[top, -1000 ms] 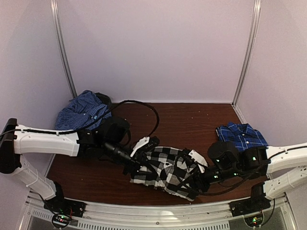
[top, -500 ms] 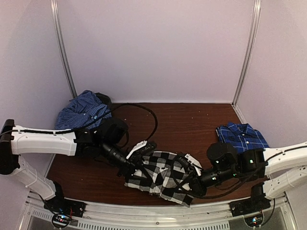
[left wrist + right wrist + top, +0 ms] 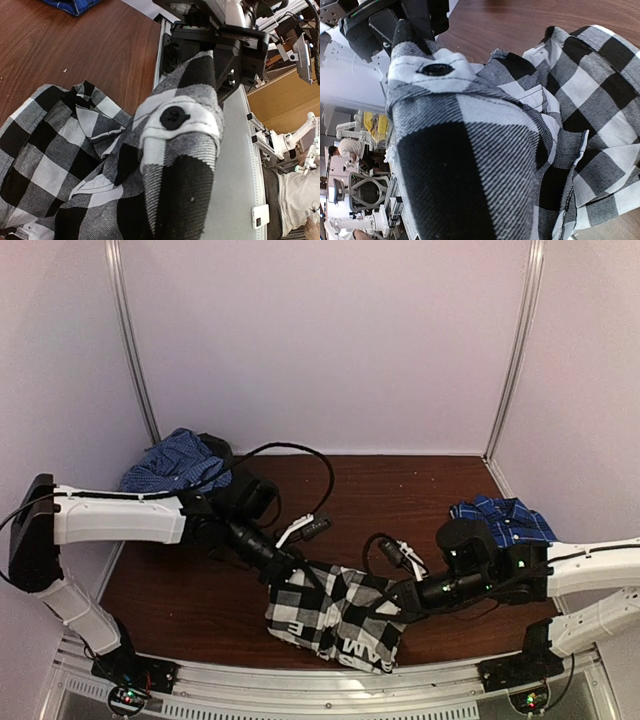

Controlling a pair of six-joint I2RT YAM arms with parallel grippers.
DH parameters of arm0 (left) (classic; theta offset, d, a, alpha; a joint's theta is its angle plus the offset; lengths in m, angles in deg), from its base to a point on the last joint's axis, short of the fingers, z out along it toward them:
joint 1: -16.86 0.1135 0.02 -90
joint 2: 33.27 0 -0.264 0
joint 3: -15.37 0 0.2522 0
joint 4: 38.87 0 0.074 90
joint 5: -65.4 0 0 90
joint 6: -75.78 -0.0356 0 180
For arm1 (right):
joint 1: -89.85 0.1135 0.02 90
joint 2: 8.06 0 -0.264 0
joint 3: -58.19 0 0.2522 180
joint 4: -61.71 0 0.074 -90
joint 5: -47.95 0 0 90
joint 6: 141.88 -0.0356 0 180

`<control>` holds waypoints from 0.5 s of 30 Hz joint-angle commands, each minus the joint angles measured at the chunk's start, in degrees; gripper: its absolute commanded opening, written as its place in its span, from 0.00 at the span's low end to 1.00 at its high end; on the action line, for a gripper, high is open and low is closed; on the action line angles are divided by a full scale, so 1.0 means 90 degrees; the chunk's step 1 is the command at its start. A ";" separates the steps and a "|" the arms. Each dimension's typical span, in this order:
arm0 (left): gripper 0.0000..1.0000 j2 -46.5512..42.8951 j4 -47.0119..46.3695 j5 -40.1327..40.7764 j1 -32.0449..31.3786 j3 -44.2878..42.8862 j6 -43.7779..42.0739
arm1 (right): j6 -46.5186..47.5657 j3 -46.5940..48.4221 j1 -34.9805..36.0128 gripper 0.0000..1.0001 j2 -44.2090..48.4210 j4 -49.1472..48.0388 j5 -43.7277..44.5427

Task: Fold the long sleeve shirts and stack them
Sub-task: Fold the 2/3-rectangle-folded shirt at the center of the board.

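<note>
The black-and-white check shirt [image 3: 335, 615] is held up by its top edge between both arms, and its lower part sags onto the brown table [image 3: 370, 490] near the front. My left gripper [image 3: 284, 565] is shut on the left end of that edge, my right gripper [image 3: 399, 599] on the right end. In the left wrist view the check cloth [image 3: 175, 150] with a black button [image 3: 174, 117] drapes over my fingers and hides them. The right wrist view shows the same: check cloth [image 3: 470, 150], a button [image 3: 437, 69], fingers covered. A folded royal blue shirt [image 3: 505, 521] lies at the right.
A crumpled blue plaid garment [image 3: 175, 464] sits in the back left corner with a dark cloth piece [image 3: 215, 446] behind it. A black cable [image 3: 300, 455] loops over the table's middle. An aluminium rail [image 3: 320, 690] runs along the front edge. Walls close the other three sides.
My right gripper has shut on the check shirt. Both arms then raised its edge and drew it back, so the shirt has left its flat heap and now hangs between them.
</note>
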 commanded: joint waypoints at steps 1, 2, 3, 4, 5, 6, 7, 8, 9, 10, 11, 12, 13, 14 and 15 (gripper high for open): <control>0.00 0.0773 0.0118 -0.0338 0.0306 -0.0451 0.0032 | -0.0285 -0.0292 -0.0542 0.08 -0.0008 0.0132 -0.0115; 0.00 0.0962 0.0172 -0.0401 0.0338 -0.0566 -0.0002 | -0.0290 -0.0339 -0.0642 0.10 -0.0040 0.0135 -0.0135; 0.00 0.1154 0.0222 -0.0426 0.0368 -0.0680 -0.0019 | -0.0292 -0.0382 -0.0757 0.12 -0.0067 0.0128 -0.0155; 0.00 0.1329 0.0277 -0.0467 0.0397 -0.0801 -0.0059 | -0.0292 -0.0421 -0.0860 0.14 -0.0105 0.0142 -0.0157; 0.00 0.1493 0.0349 -0.0489 0.0432 -0.0908 -0.0085 | -0.0283 -0.0452 -0.0960 0.17 -0.0140 0.0153 -0.0158; 0.00 0.1635 0.0409 -0.0485 0.0470 -0.1017 -0.0099 | -0.0254 -0.0468 -0.1049 0.20 -0.0174 0.0168 -0.0176; 0.00 0.1757 0.0435 -0.0501 0.0519 -0.1103 -0.0097 | -0.0224 -0.0477 -0.1142 0.22 -0.0212 0.0204 -0.0176; 0.00 0.1868 0.0473 -0.0506 0.0568 -0.1181 -0.0089 | -0.0186 -0.0493 -0.1246 0.25 -0.0237 0.0237 -0.0172; 0.00 0.1969 0.0494 -0.0509 0.0618 -0.1251 -0.0067 | -0.0149 -0.0506 -0.1340 0.27 -0.0269 0.0248 -0.0173; 0.00 0.2091 0.0530 -0.0515 0.0671 -0.1321 -0.0062 | -0.0117 -0.0524 -0.1431 0.30 -0.0284 0.0276 -0.0173; 0.00 0.2209 0.0572 -0.0516 0.0716 -0.1384 -0.0058 | -0.0071 -0.0536 -0.1534 0.34 -0.0298 0.0290 -0.0163; 0.00 0.2309 0.0611 -0.0511 0.0756 -0.1440 -0.0059 | -0.0038 -0.0541 -0.1629 0.36 -0.0321 0.0305 -0.0155; 0.00 0.2429 0.0645 -0.0481 0.0798 -0.1485 -0.0064 | 0.0009 -0.0541 -0.1729 0.38 -0.0344 0.0324 -0.0149; 0.02 0.2516 0.0654 -0.0465 0.0827 -0.1533 -0.0071 | 0.0040 -0.0539 -0.1780 0.40 -0.0378 0.0320 -0.0149; 0.03 0.2621 0.0680 -0.0446 0.0848 -0.1574 -0.0088 | 0.0057 -0.0533 -0.1804 0.41 -0.0413 0.0296 -0.0149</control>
